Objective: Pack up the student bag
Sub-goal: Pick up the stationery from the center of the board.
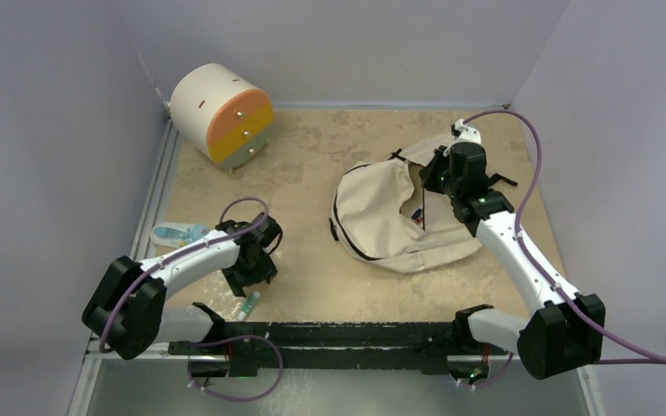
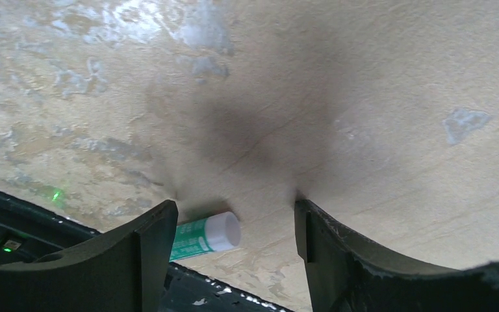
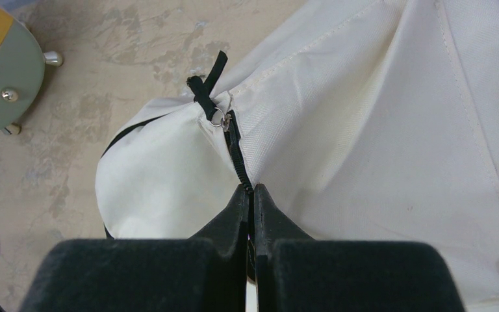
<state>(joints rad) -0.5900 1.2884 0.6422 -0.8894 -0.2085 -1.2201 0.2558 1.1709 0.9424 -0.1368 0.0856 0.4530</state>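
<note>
Loosely crumpled, the cream student bag (image 1: 390, 217) lies toward the counter's (image 1: 312, 165) far-right corner. The right pincer (image 3: 249, 190) is clamped tight on its black zipper line (image 3: 237, 153). Near the counter's near-left edge, the left pincer (image 2: 234, 207) gapes wide beside a green-white tube (image 2: 204, 235).

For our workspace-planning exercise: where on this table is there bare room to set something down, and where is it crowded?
Bare tabletop lies between the drawer unit and the student bag, and between bag and near rail. Crowded: left edge, with blue packet, glue stick and left arm.
</note>
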